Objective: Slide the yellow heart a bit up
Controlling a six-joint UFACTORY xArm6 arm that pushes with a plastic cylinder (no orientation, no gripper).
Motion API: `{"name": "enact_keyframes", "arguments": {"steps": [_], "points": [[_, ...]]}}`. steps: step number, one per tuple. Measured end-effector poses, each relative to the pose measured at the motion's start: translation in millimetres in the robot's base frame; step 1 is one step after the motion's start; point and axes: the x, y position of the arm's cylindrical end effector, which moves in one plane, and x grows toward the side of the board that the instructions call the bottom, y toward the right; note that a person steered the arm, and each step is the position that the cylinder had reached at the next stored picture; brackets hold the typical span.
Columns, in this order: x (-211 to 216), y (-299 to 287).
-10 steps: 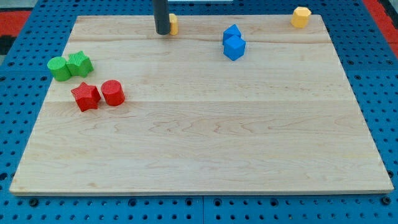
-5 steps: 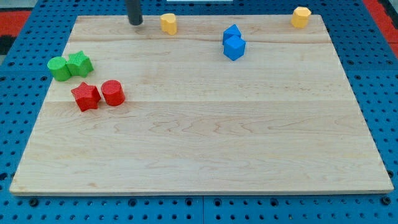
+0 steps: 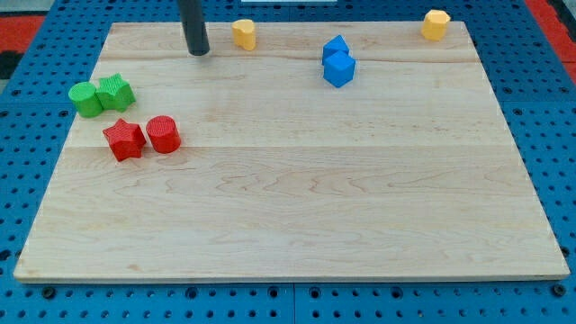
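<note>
Wooden board (image 3: 297,207) on a blue pegboard (image 3: 36,135). Dark rod enters from the view's top, no jaws on it, holding nothing; my tip (image 3: 198,52) sits near the top edge, to the view's left of the yellow heart (image 3: 243,34), apart from it. Two blue blocks (image 3: 338,61) touch, right of the heart. Red star (image 3: 124,139), red cylinder (image 3: 164,134) at left; green cylinder (image 3: 85,99), green star (image 3: 115,92) above them. Yellow hexagon (image 3: 436,24) in the top right corner.
</note>
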Motion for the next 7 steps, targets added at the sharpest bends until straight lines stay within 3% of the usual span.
{"name": "enact_keyframes", "arguments": {"steps": [4,7], "points": [[-18,79],[-19,49]]}}
